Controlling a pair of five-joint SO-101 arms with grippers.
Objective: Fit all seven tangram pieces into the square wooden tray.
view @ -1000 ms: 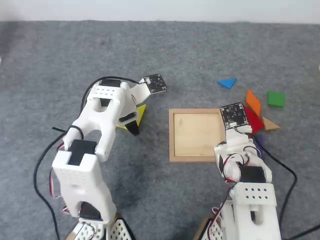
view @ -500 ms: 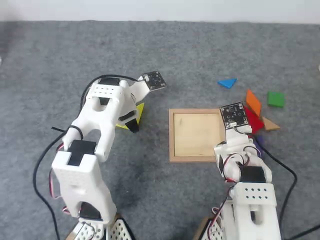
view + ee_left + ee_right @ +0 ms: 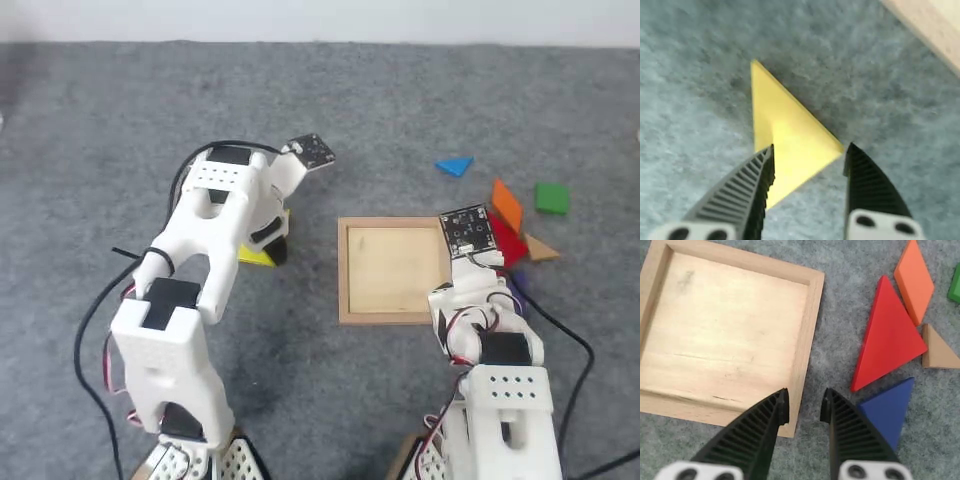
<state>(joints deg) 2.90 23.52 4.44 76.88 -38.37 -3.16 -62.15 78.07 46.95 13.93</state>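
Left gripper (image 3: 810,150): jaws spread wide and low over the grey mat (image 3: 400,110), one finger on each side of the yellow triangle (image 3: 785,135); whether they touch it cannot be told.
Yellow triangle: flat on the mat, left of the wooden tray (image 3: 343,270) and apart from it. One point faces away from the gripper, and the broad end lies between the fingers.
Room on the left: open mat lies between the yellow triangle and the tray's left rim, and more mat lies beyond the arm toward the far edge.
Wooden tray: square, flat, in the middle of the table; plain wood floor inside a raised rim.
Right gripper (image 3: 805,392): jaws only narrowly parted, gripping nothing, hanging over the tray's near right corner.
Right of the tray: red triangle (image 3: 890,340) just beside the right rim, orange parallelogram (image 3: 914,282) and tan triangle (image 3: 938,352) close against it, dark blue triangle (image 3: 887,410) nearest the gripper.
Farther right: green square (image 3: 551,197); the light blue triangle (image 3: 455,165) lies apart on the mat beyond the tray's far right corner.
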